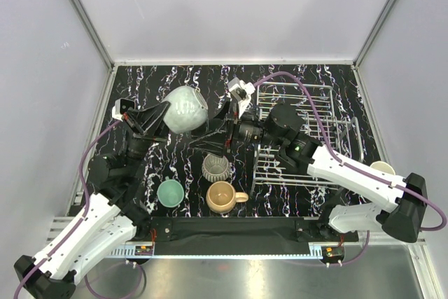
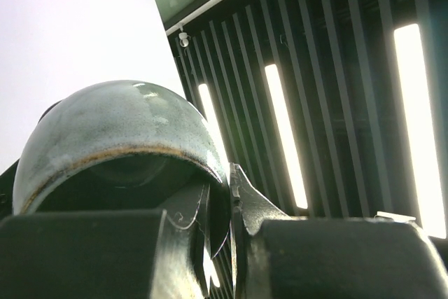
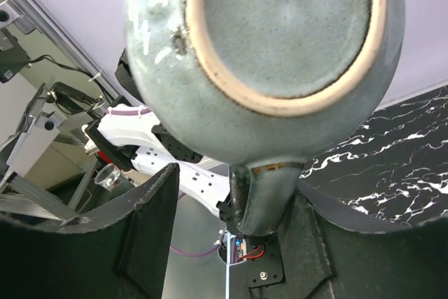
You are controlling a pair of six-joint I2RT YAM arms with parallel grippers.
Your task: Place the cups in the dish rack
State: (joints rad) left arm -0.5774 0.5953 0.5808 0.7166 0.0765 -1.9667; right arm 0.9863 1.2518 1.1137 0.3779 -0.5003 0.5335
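Left jaws clamped on the rim of the grey-green cup [image 1: 185, 108], holding it lifted above the surface [image 1: 140, 78], to the left of the dish rack [image 1: 315, 92]. Right jaws open, straddling that cup's handle [image 3: 260, 197], with a gap visible on one side and the cup's base facing the right wrist camera. Ribbed cup [image 1: 216, 166], teal-green cup [image 1: 170, 192] and tan cup [image 1: 222, 197] sit on the surface near the arm bases, outside the rack.
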